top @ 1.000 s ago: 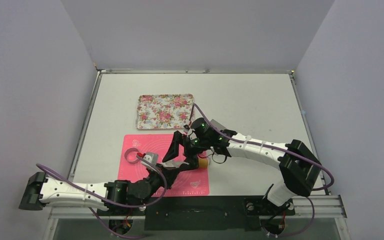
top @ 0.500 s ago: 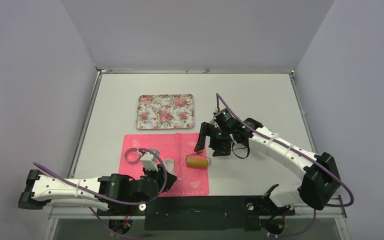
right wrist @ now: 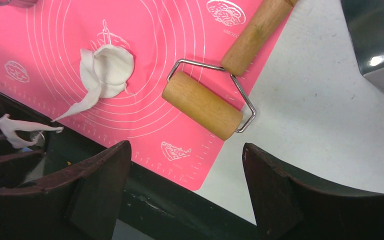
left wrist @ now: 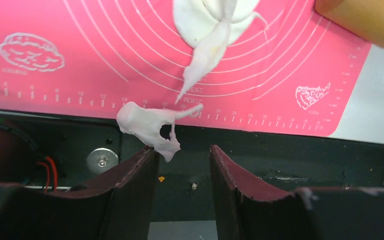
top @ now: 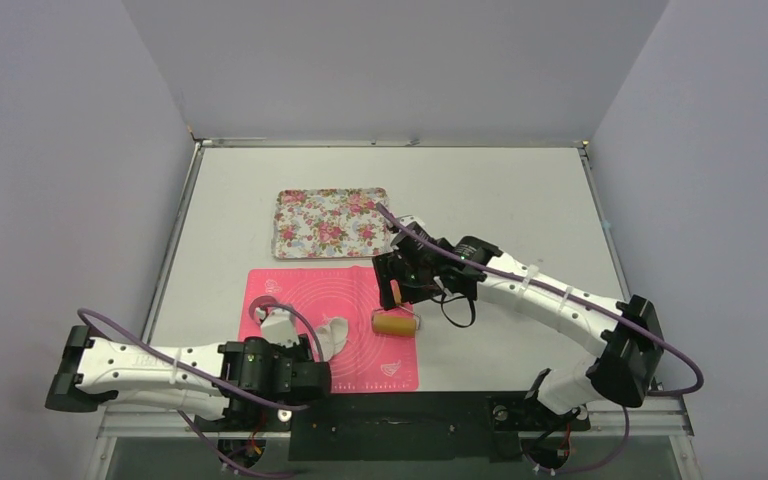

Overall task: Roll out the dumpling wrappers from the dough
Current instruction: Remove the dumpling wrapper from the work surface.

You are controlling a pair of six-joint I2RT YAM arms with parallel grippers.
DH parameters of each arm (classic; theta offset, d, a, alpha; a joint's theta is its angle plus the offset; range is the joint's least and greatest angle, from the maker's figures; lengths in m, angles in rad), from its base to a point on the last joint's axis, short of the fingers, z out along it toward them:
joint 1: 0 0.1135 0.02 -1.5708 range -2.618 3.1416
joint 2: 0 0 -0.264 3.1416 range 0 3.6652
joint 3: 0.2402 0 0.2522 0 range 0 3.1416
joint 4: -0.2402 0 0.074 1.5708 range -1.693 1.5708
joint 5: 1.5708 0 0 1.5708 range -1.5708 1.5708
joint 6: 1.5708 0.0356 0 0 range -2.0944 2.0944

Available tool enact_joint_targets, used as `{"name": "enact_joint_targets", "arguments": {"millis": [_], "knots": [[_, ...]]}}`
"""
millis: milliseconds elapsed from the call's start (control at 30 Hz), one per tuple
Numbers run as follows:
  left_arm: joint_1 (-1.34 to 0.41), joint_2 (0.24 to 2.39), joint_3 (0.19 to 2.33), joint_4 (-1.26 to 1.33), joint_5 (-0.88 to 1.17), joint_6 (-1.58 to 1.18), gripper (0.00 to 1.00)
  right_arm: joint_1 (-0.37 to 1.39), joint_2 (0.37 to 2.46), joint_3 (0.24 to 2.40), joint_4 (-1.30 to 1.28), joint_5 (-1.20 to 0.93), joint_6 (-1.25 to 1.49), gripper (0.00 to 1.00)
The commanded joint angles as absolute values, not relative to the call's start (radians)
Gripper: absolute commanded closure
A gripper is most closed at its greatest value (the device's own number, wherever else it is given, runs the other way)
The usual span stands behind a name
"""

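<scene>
A flattened, ragged white dough patch (right wrist: 109,67) lies on the pink mat (top: 300,285), with a thin strand (left wrist: 200,60) pulled toward the near edge. No dumpling wrappers are in view. My left gripper (left wrist: 180,155) is open at the mat's near edge, over the black rail (left wrist: 280,150). A torn dough scrap (left wrist: 145,122) clings to its left fingertip, and nothing sits between the fingers. My right gripper (right wrist: 187,150) hangs open above the wooden roller (right wrist: 202,105), whose handle (right wrist: 257,32) points away. In the top view the roller (top: 395,323) lies at the mat's right edge.
A floral tray (top: 330,222) stands behind the mat. A small metal ring cutter (top: 260,311) rests on the mat's left side. Grey table (top: 520,200) spreads to the right and back, and the left arm (top: 150,365) lies along the near edge.
My left gripper has opened and drawn back to the near edge, stretching a dough strand and keeping a scrap on one finger. The right gripper swung right, then returned over the roller.
</scene>
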State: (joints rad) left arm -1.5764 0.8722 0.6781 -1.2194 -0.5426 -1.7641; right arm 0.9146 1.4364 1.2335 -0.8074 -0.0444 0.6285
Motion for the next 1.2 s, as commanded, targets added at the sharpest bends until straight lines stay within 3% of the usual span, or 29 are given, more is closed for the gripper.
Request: {"name": "enact_joint_targets", "arguments": {"millis": [0, 167, 267, 367, 433, 767, 1167], "knots": [[-1.574, 0.865, 0.757, -1.412, -0.61, -1.984, 0.61, 0.958, 1.45, 1.26, -0.762, 0.029, 0.555, 0.23], [-1.475, 0.844, 0.774, -1.29, -0.705, -1.848, 0.6, 0.98, 1.448, 1.205, -0.68, -0.052, 0.549, 0.22], [-1.273, 0.851, 0.73, -1.061, -0.571, -1.59, 0.6, 0.982, 1.455, 1.184, -0.673, -0.011, 0.574, 0.21], [-0.983, 0.892, 0.684, -0.918, -0.399, -1.343, 0.53, 0.986, 1.452, 1.169, -0.647, -0.014, 0.586, 0.2], [-0.911, 0.91, 0.671, -0.869, -0.332, -1.278, 0.53, 0.988, 1.451, 1.162, -0.634, -0.014, 0.589, 0.19], [-0.761, 0.912, 0.576, -0.736, -0.184, -1.161, 0.51, 0.991, 1.521, 1.188, -0.575, -0.123, 0.581, 0.2], [-0.702, 1.12, 0.694, -0.733, -0.211, -1.024, 0.51, 0.992, 1.584, 1.218, -0.571, -0.112, 0.581, 0.21]]}}
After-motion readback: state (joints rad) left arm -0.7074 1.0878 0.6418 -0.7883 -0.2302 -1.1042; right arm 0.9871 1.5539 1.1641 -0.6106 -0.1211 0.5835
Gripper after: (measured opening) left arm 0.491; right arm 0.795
